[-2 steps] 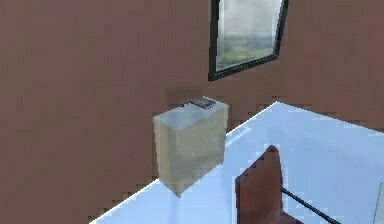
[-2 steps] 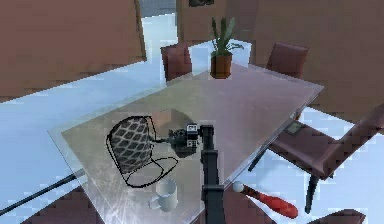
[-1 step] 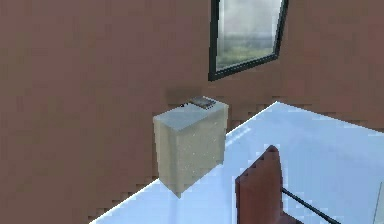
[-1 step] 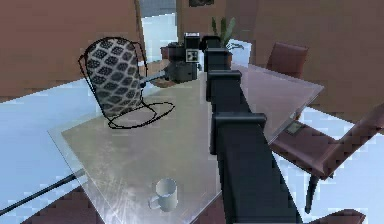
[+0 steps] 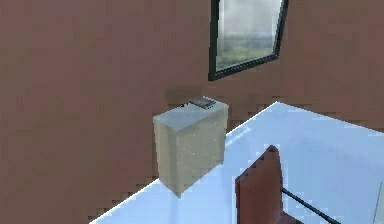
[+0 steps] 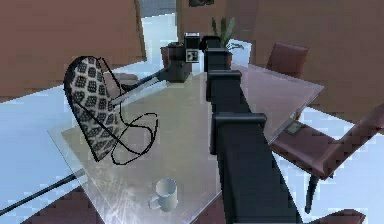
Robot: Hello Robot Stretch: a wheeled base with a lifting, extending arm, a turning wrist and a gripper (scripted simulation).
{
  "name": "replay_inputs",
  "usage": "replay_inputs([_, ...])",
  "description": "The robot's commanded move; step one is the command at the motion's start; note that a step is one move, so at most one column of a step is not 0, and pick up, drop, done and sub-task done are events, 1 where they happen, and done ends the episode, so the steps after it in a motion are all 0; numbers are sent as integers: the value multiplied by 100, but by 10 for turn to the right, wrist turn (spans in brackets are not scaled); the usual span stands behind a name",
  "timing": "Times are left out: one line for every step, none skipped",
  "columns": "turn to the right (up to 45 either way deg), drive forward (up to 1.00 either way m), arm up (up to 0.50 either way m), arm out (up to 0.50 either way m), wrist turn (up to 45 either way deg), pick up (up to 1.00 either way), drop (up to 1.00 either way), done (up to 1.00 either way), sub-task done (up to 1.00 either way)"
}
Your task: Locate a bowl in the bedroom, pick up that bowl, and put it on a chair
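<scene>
My arm point(image 6: 240, 130) reaches up the arm side view over a glass-topped table point(image 6: 175, 135). The gripper point(image 6: 162, 72) is at its far end, left of the two white marker squares, with the table's far part behind it. I cannot tell whether it holds anything. A black-and-white patterned thing point(image 6: 97, 100), like a bag, with thin black strap loops lies on the table's left side, near the gripper. Red-brown chairs stand at the far side point(image 6: 285, 58) and the right side point(image 6: 335, 140). Another red-brown chair point(image 5: 262, 185) is at the forward view's bottom right.
A white mug point(image 6: 163, 192) sits on the table's near end, and a potted plant point(image 6: 225, 28) at the far end. Ahead, a beige cabinet point(image 5: 190, 145) stands against the brown wall with a small flat thing point(image 5: 203, 102) on top. A dark-framed window point(image 5: 250, 35) hangs above.
</scene>
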Motion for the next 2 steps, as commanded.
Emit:
replay_inputs([0,0,0,0,-450,0,0,0,0])
replay_inputs([0,0,0,0,-90,0,0,0,0])
